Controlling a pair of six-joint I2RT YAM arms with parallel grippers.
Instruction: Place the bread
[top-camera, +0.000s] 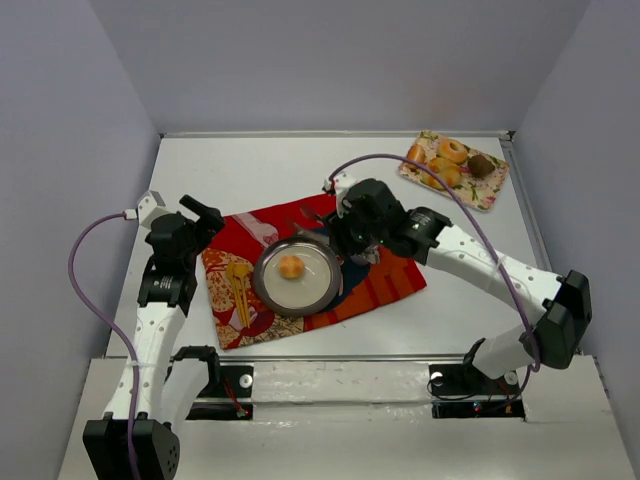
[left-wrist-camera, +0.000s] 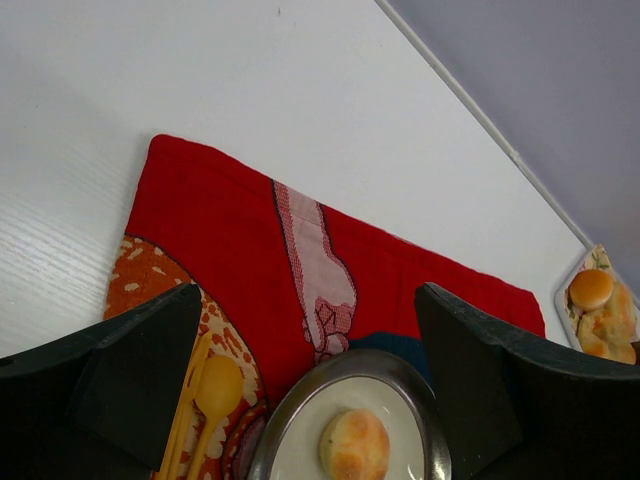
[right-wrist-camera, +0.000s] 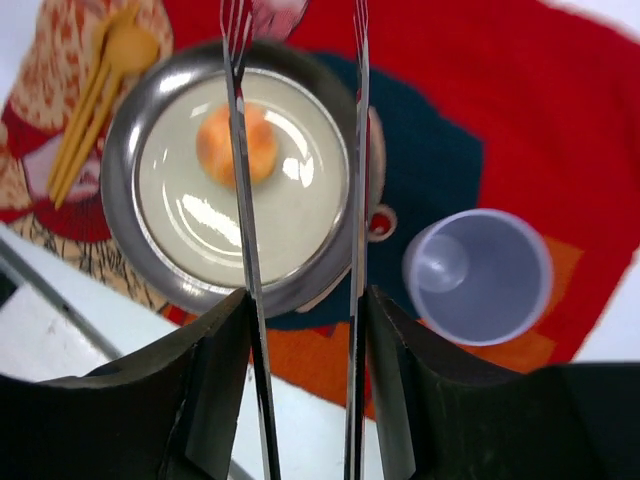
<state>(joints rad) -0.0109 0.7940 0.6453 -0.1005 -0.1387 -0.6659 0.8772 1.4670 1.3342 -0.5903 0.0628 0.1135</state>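
Right wrist view: right fingers (right-wrist-camera: 210, 380) pinching slim metal tongs (right-wrist-camera: 247, 230); round golden bread roll (right-wrist-camera: 212, 145) ahead, slightly leftward, on round silver plate (right-wrist-camera: 116, 195).

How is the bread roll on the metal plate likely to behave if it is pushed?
The bread roll looks rounded and small, so it would probably roll or skid on the glossy plate. It seems soft, so the tongs could dent it if squeezed hard.

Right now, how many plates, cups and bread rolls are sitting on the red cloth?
Plate: 1
Cup: 1
Bread roll: 1
Total: 3
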